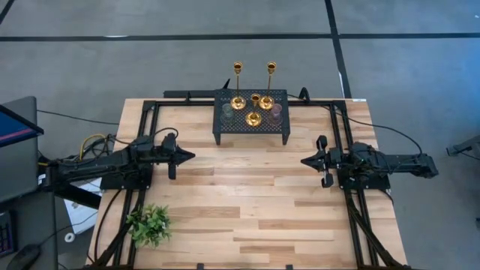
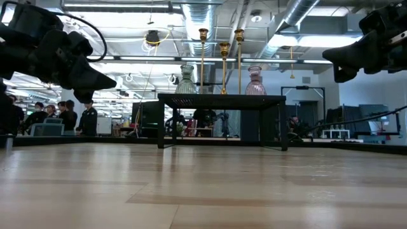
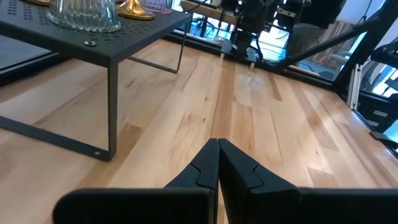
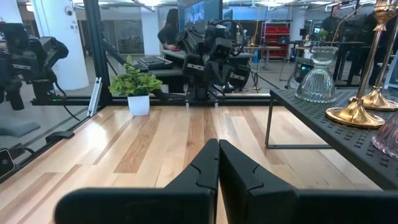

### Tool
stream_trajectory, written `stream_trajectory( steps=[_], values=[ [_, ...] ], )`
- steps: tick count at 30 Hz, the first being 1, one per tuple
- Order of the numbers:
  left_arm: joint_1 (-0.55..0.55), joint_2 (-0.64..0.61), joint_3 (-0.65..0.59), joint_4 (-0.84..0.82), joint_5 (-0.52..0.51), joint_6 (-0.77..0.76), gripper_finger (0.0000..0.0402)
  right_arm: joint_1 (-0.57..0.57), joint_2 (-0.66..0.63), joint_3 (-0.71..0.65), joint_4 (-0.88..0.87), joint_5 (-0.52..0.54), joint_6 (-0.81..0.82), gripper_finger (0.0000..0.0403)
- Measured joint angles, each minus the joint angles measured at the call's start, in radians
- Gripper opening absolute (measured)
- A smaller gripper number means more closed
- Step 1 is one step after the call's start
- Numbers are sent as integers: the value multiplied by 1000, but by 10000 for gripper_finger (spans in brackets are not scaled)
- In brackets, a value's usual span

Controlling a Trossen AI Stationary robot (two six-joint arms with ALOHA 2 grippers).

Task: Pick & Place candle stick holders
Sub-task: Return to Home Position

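Note:
Three gold candlesticks (image 1: 254,101) stand by their round bases on a black perforated rack (image 1: 252,114) at the table's far middle. A grey-green glass cup (image 1: 226,112) stands at the rack's left and a pinkish cup (image 1: 275,111) at its right. In the low view the candlesticks (image 2: 223,67) and both cups rise above the rack top. My left gripper (image 1: 190,156) is shut and empty, above the table left of the rack. My right gripper (image 1: 304,160) is shut and empty, right of the rack.
A small leafy green plant (image 1: 149,224) in a white pot stands near the table's front left corner. Black frame rails (image 1: 142,135) run along the table's left, right and far sides. Bare wood (image 1: 247,195) lies between the arms. People sit in the room beyond.

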Motion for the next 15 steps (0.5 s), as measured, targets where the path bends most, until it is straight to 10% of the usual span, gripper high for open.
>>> stream_trajectory(
  steps=[15],
  values=[
    [0, 0, 0, 11, 0, 0, 6, 0, 0, -1, 0, 0, 0, 0]
  ],
)
